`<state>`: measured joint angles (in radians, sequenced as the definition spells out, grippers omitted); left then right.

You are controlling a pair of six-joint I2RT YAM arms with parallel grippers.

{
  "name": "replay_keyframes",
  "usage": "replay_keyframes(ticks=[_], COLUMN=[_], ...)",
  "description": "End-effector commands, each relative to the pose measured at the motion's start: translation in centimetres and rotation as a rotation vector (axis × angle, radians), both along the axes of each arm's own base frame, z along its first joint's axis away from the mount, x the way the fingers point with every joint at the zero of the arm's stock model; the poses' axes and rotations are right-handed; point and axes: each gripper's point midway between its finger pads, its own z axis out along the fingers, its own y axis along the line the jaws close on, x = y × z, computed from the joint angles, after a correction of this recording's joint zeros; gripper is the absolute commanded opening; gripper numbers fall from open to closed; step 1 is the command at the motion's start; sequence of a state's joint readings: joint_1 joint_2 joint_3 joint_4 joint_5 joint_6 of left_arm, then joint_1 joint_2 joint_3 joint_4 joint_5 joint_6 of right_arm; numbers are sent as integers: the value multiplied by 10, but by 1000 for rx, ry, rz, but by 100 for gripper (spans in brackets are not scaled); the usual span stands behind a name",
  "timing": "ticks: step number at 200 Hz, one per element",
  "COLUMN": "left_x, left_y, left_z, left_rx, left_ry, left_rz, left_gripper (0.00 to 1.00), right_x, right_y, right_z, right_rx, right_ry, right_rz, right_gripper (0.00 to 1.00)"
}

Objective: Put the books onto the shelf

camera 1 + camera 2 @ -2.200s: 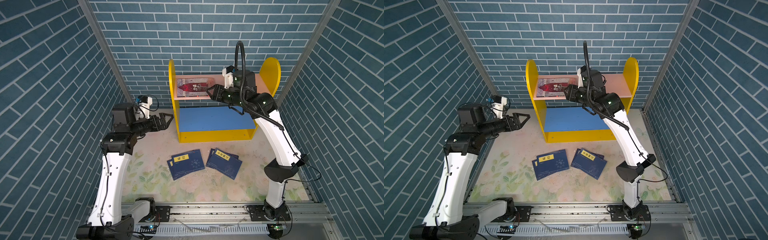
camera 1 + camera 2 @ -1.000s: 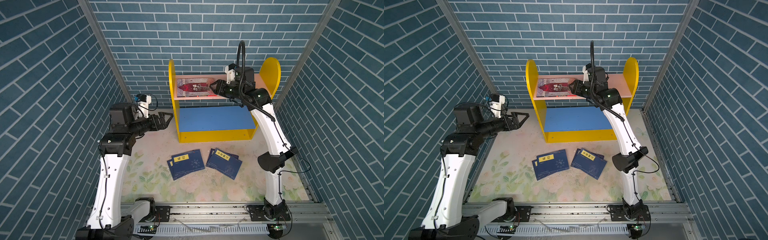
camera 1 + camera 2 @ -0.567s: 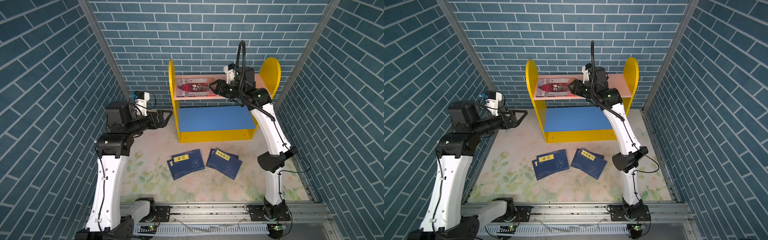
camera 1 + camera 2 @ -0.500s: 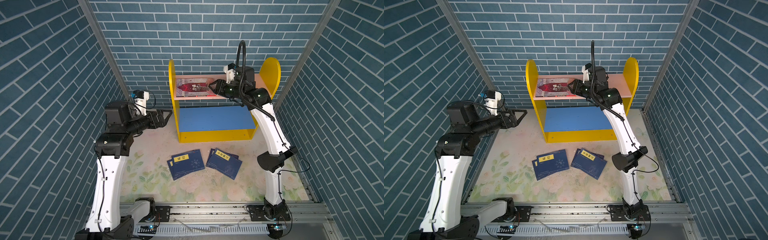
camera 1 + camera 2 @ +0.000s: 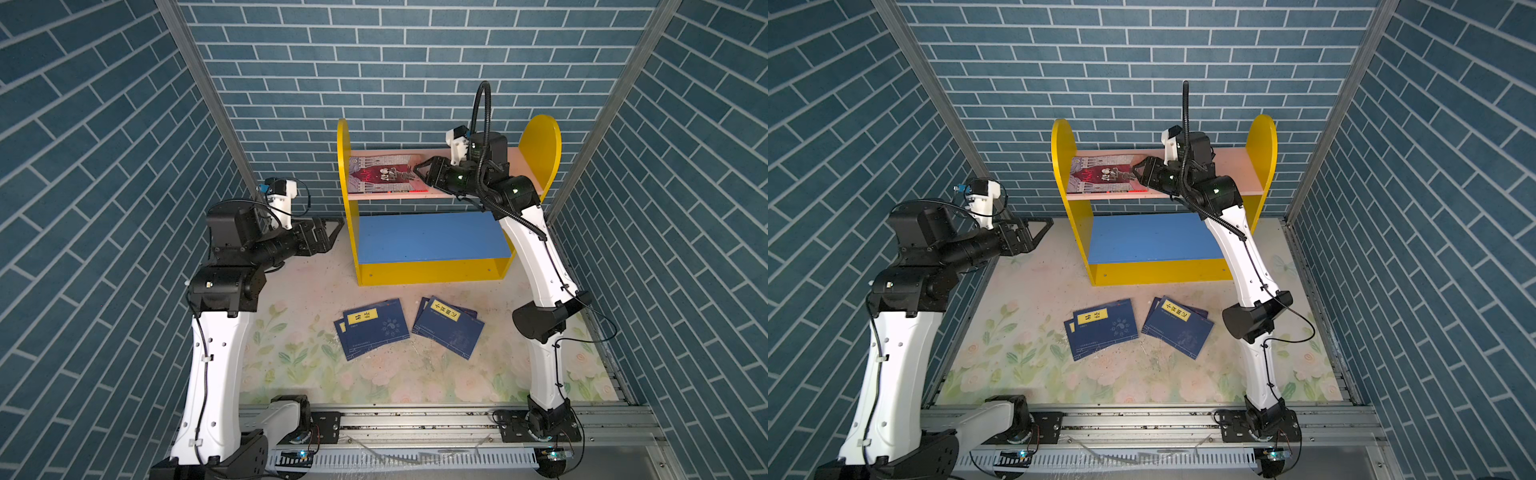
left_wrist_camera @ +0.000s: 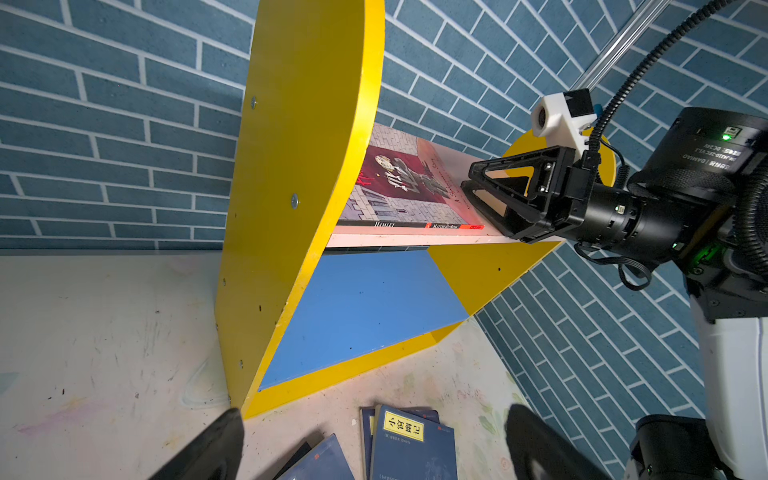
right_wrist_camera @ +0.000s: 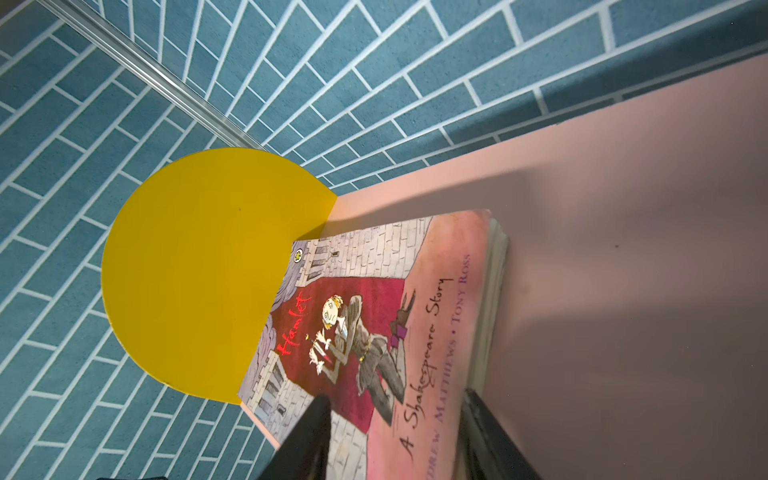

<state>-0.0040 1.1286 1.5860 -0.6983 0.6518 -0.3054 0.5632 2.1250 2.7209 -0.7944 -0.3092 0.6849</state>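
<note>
Before the shelf [image 5: 428, 272], navy books [image 5: 374, 330] lie nearer the gaping left tool [image 5: 334, 232]; right tool [image 5: 419, 173], jaws apart, overhangs Hamlet [image 5: 382, 174].

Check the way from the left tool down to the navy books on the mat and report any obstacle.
Nothing visible blocks it. The left tool, open, hangs beside the shelf; the navy books lie before the shelf, only bare mat between.
</note>
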Motion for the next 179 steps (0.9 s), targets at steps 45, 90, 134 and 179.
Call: replay_keyframes(ticks=[45,90,134,179], left_x=[0,-7,-20,-30], left_y=[5,10,26,26], left_z=[12,6,-32,-117], left_rx=[36,27,12,-42], left_ry=[-51,-16,138,424], left_rz=[20,59,179,208], left_gripper=[100,100,100,100], right_x=[7,-9,-60,-153], right_y=[-8,-58,-88,-97], right_z=[-6,55,112,94], right_rx=[-28,-72,-20,-70], right_ry=[10,-181,-283,-263], right_rz=[-60,-235,-243,-146], right_gripper=[51,52,51,51])
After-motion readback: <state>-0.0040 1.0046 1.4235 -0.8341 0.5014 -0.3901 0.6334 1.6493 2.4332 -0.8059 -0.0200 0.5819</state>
